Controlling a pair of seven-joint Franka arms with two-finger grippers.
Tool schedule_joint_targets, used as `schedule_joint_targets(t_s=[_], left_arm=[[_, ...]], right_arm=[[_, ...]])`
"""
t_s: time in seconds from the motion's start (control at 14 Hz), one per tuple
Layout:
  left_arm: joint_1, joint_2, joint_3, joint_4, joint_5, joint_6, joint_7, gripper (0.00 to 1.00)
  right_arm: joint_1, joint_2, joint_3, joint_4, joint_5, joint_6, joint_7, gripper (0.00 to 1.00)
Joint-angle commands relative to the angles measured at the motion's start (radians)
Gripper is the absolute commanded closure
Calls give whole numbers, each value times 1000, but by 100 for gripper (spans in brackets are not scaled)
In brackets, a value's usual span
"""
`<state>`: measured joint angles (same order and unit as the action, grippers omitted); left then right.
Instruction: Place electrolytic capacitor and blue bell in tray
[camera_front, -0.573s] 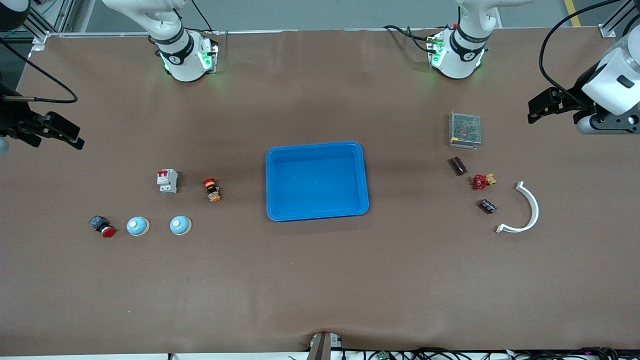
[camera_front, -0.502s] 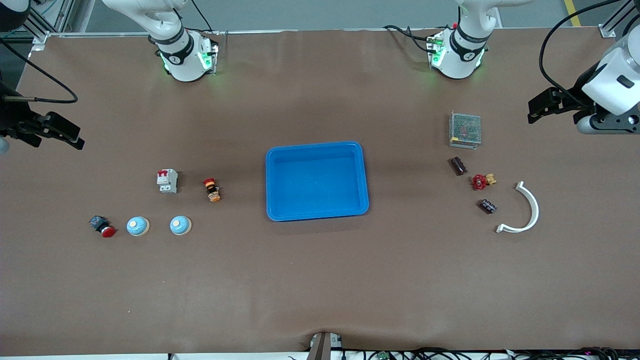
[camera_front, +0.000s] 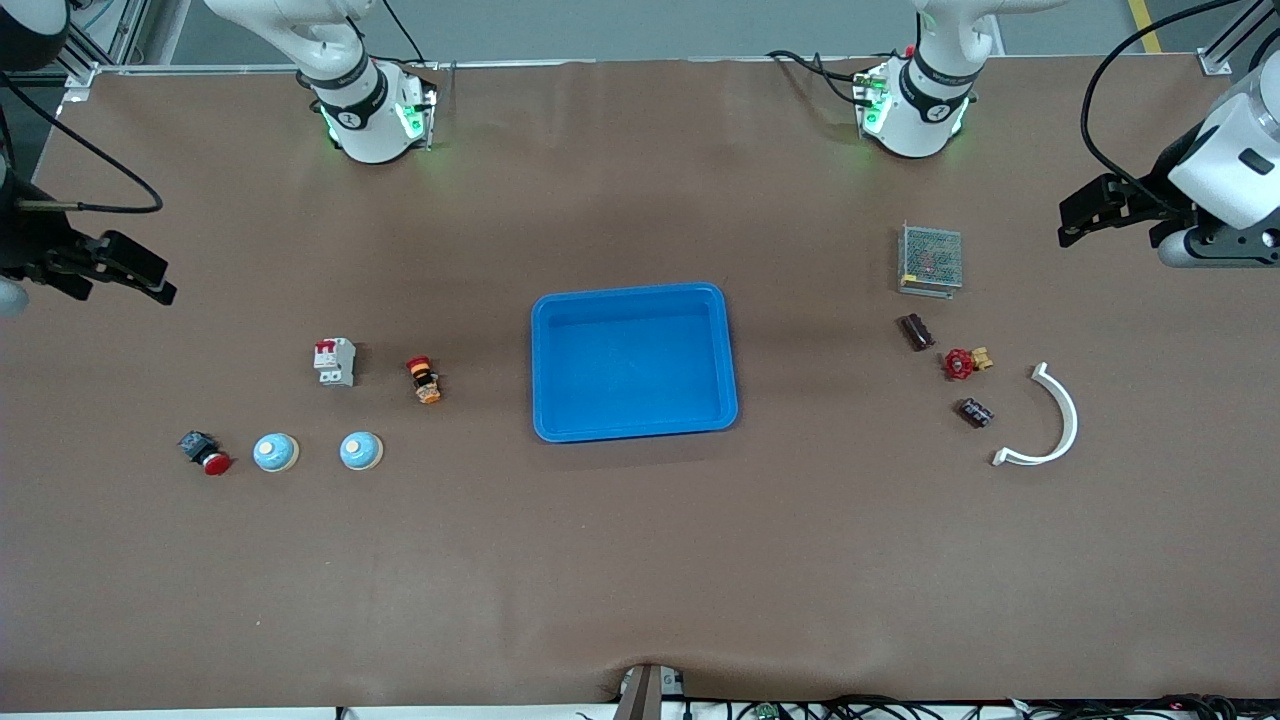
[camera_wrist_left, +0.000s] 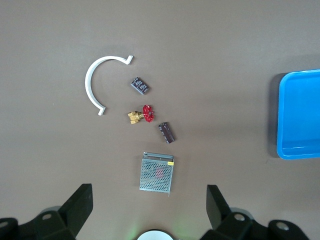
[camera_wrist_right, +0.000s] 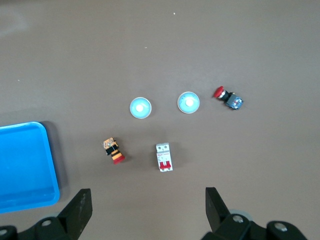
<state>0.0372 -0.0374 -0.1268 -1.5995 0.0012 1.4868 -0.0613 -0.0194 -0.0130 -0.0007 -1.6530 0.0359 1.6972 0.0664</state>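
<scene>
The empty blue tray (camera_front: 634, 362) lies mid-table, its corner showing as the tray (camera_wrist_left: 300, 115) and the tray (camera_wrist_right: 25, 167) in the wrist views. Two blue bells (camera_front: 275, 452) (camera_front: 360, 450) sit toward the right arm's end; the right wrist view shows the bells (camera_wrist_right: 140, 107) (camera_wrist_right: 188, 102). Two dark cylindrical capacitors (camera_front: 916, 332) (camera_front: 976, 412) lie toward the left arm's end; the left wrist view shows the capacitors (camera_wrist_left: 167, 133) (camera_wrist_left: 140, 85). My left gripper (camera_front: 1085, 215) (camera_wrist_left: 149, 210) hangs open over bare table beside the mesh box. My right gripper (camera_front: 140, 275) (camera_wrist_right: 148, 210) hangs open over bare table at its end.
A grey mesh box (camera_front: 930, 259), a red-handled valve (camera_front: 963, 363) and a white curved piece (camera_front: 1050, 420) lie round the capacitors. A white circuit breaker (camera_front: 335, 361), a red-and-orange button (camera_front: 424, 380) and a red push button (camera_front: 205, 453) lie near the bells.
My right gripper has shifted slightly toward the middle of the table. The left gripper has barely moved. Nothing on the table has moved.
</scene>
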Motion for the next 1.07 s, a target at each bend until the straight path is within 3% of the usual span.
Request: schedule_joint_targets(t_s=[0.0, 0.29, 0.5, 0.86, 1.0], left_arm=[[9, 22, 0, -6, -9, -16, -9, 0], [6, 34, 0, -104, -7, 10, -101, 0], [1, 34, -8, -193, -6, 73, -195, 0], [6, 27, -8, -422, -6, 288, -268, 0], [0, 57, -10, -486, -6, 369, -331, 2]], right_arm=[[-17, -62, 5, -152, 22, 111, 1, 0], [-10, -90, 7, -394, 22, 355, 1, 0], [6, -46, 10, -534, 22, 556, 10, 0], [98, 167, 8, -522, 21, 686, 164, 0], [104, 258, 8, -469, 21, 716, 164, 0]])
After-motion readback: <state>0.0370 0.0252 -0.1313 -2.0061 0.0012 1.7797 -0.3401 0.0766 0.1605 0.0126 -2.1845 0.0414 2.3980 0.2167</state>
